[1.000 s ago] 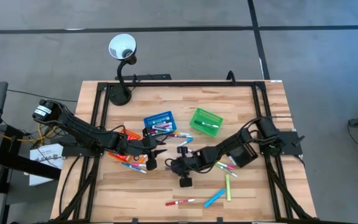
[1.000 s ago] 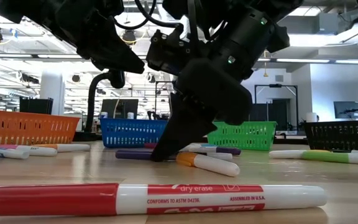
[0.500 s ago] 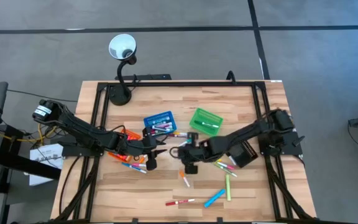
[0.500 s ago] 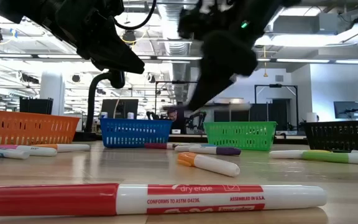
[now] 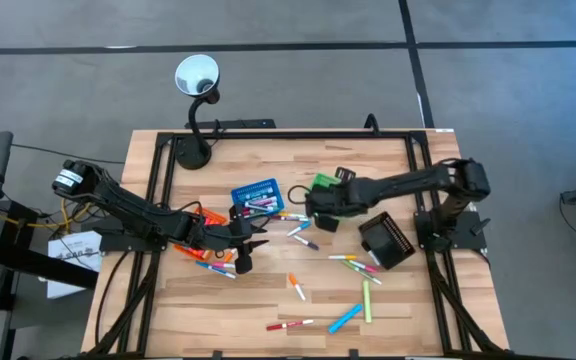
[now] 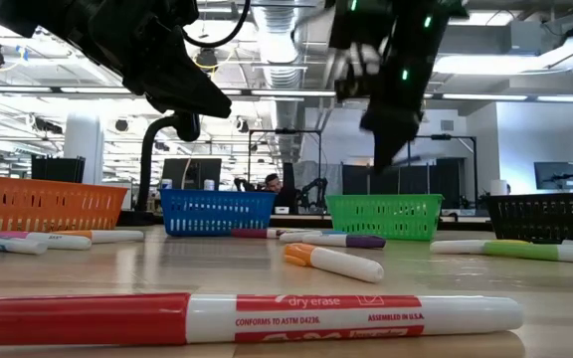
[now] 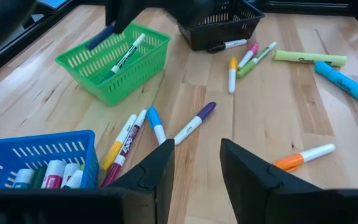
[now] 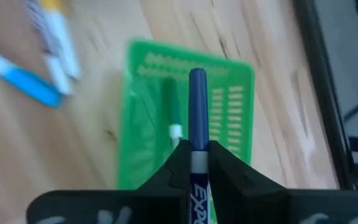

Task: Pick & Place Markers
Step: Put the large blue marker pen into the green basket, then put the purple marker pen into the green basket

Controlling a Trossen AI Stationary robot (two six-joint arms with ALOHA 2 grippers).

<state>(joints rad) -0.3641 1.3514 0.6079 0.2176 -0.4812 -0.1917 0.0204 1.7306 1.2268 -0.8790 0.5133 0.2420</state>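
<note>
Right claw (image 8: 197, 163) raised over the green basket (image 5: 330, 193), fingers pinched on a blue-capped marker (image 8: 197, 112) that points forward past the fingertips. Inside that basket already, one green-capped marker (image 7: 125, 55) lying slantwise.

Left claw (image 7: 194, 163) raised above the middle of the surface (image 5: 268, 300), fingers spread with nothing between them, just beside the blue basket (image 5: 256, 194), which carries several markers of its own.

Ahead of the left claw, scattered on the wood: a purple-capped marker (image 7: 193, 122), a blue-capped one (image 7: 156, 124), and a yellow-capped and a dark red one side by side next to the blue basket. Farther toward the near edge, an orange-capped marker (image 5: 296, 286) alone, a red-and-white marker (image 5: 289, 325), a blue highlighter (image 5: 345, 318) and a yellow-green highlighter (image 5: 366, 297).

Black basket (image 5: 387, 240) near the right arm's base, with a loose cluster of pink, green and yellow markers just beside it. Orange basket (image 6: 42, 203) on the left side, largely covered by the left arm from above, more markers strewn close to it. Black gooseneck lamp (image 5: 196, 76) at the far left corner.
</note>
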